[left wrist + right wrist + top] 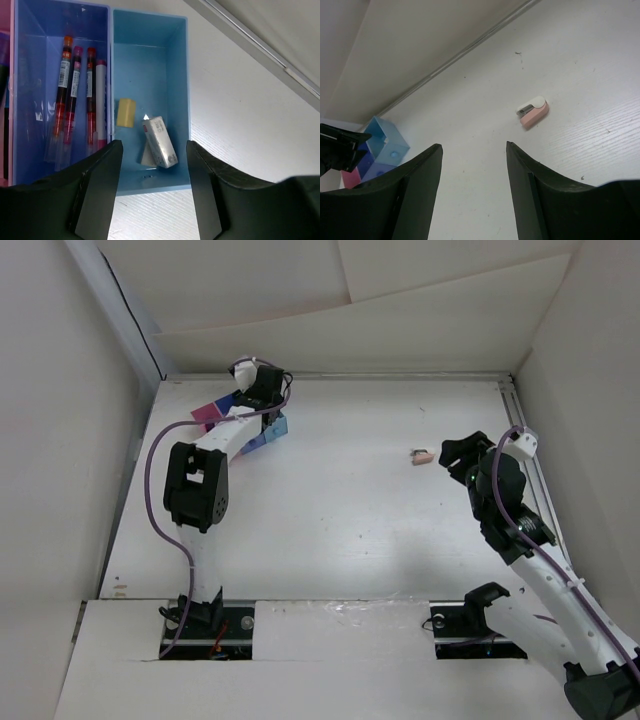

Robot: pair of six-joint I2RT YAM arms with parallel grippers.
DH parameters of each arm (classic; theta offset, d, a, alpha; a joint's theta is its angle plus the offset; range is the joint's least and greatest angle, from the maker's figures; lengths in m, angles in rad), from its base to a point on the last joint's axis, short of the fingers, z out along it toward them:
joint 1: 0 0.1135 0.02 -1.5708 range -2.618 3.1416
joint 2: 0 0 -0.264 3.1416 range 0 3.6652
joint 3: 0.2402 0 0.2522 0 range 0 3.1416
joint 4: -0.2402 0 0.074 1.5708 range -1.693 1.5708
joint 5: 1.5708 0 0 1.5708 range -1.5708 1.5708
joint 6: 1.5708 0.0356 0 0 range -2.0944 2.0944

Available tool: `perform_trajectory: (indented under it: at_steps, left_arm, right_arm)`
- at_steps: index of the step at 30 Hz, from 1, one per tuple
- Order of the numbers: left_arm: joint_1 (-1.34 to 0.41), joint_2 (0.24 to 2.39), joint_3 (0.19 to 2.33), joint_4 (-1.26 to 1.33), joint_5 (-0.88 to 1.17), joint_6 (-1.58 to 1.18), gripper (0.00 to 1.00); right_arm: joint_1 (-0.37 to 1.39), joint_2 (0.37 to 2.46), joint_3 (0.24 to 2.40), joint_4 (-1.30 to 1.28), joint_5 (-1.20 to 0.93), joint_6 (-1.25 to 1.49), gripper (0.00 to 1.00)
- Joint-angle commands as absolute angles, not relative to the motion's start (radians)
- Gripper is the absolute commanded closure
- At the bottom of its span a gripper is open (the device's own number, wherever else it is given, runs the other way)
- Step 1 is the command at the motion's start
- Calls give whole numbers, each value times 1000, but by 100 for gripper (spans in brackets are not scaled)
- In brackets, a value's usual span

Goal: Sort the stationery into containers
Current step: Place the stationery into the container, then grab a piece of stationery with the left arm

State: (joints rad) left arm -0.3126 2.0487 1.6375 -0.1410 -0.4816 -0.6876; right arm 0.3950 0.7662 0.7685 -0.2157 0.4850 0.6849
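1. Pink-and-white, the only loose eraser-like piece (532,111) in view lies on the table (580,60), at 9 o'clock from the right gripper (472,147), whose fingers stand spread and empty.
2. It looks light, stiff and likely to skid on the smooth top. A pinch across its narrow sides should suit.
3. The left gripper (152,145), parted and holding nothing, hangs over the light blue box (175,75), at 10 o'clock on the table, where a yellow eraser (125,112) lies.

Lab test cell: white panel walls (60,440)
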Motion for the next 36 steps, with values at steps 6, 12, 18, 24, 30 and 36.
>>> perform_trajectory:
  at_steps: [6, 12, 18, 24, 30, 36]
  left_arm:
    - [-350, 1956, 1651, -89, -491, -609, 50]
    - [-556, 1914, 1577, 43, -442, -480, 52]
    - [-777, 2012, 1604, 156, -286, -382, 47]
    - [-874, 2190, 1718, 146, -120, -322, 36]
    - [-883, 2226, 1729, 166, -52, -333, 25]
    - [-917, 2324, 1853, 115, -74, -276, 18]
  right_arm:
    - [405, 770, 772, -156, 476, 675, 40]
    - [405, 761, 762, -156, 512, 675, 41]
    - [405, 729, 753, -156, 535, 675, 83]
    - [405, 729, 753, -166, 535, 675, 69]
    - [405, 729, 753, -166, 535, 675, 43]
    - [405, 729, 753, -166, 535, 675, 24]
